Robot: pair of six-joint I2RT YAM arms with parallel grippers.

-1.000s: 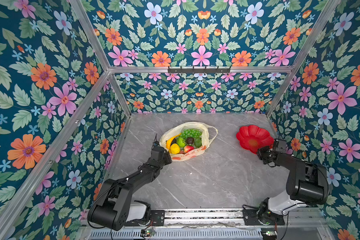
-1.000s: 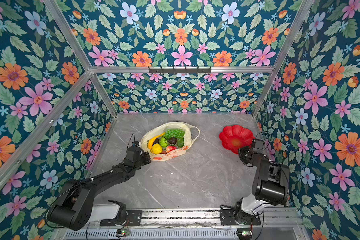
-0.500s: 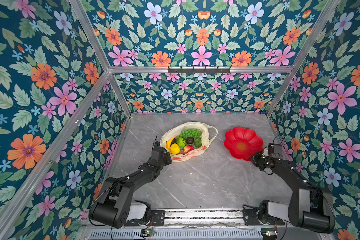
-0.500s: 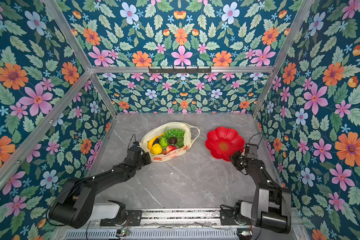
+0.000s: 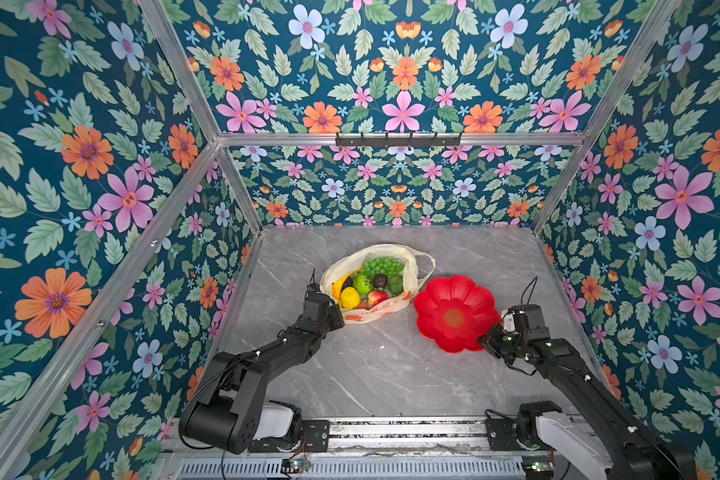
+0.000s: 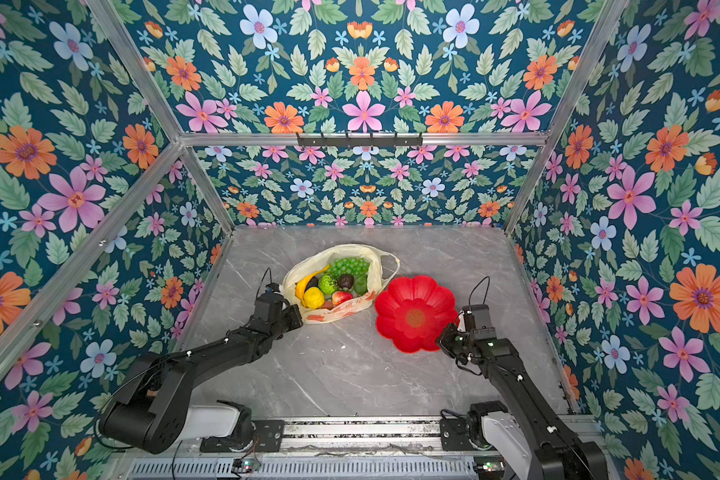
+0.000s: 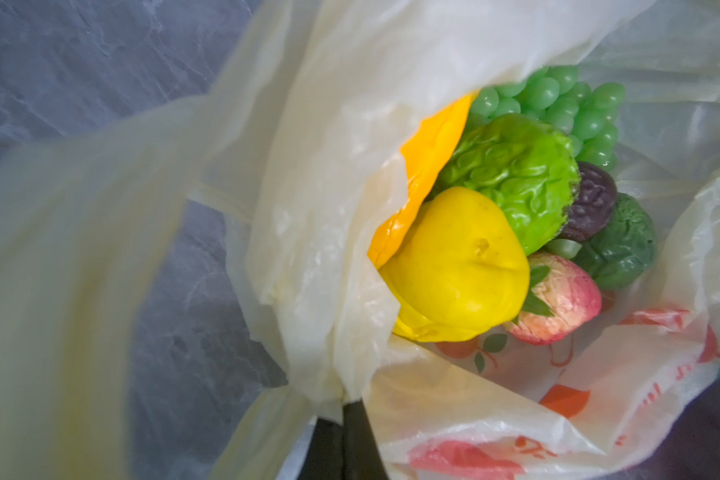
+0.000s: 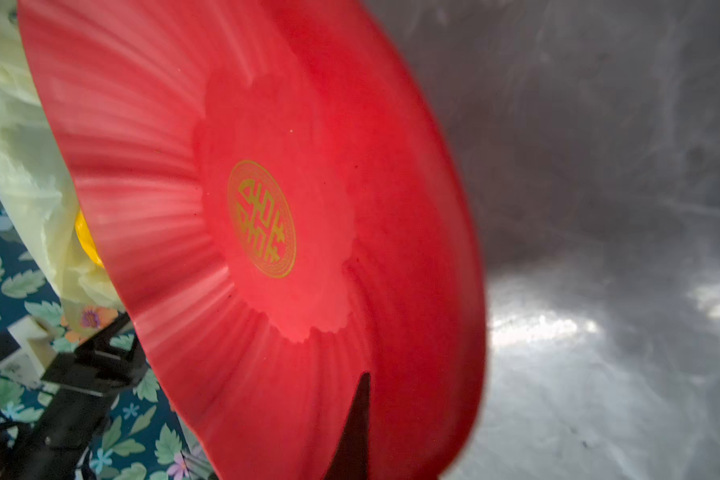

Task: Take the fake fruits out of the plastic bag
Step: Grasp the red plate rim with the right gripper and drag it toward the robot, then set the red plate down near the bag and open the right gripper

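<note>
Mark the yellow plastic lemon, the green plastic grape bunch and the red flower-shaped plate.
yellow plastic lemon [image 7: 454, 266]: left wrist view, middle of its skin.
green plastic grape bunch [image 7: 558, 108]: left wrist view, grapes at its middle.
red flower-shaped plate [image 5: 454, 293]: in a top view, bare inner petal.

Both top views look steeply down; wrist cameras peer close at bag [image 7: 329, 208] and plate [image 8: 267, 104]

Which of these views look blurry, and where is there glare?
Left wrist view: the bag blurs nearest the lens, the lemon is sharp. Right wrist view: the plate is soft, with glare on the table. Both top views: crisp.
</note>
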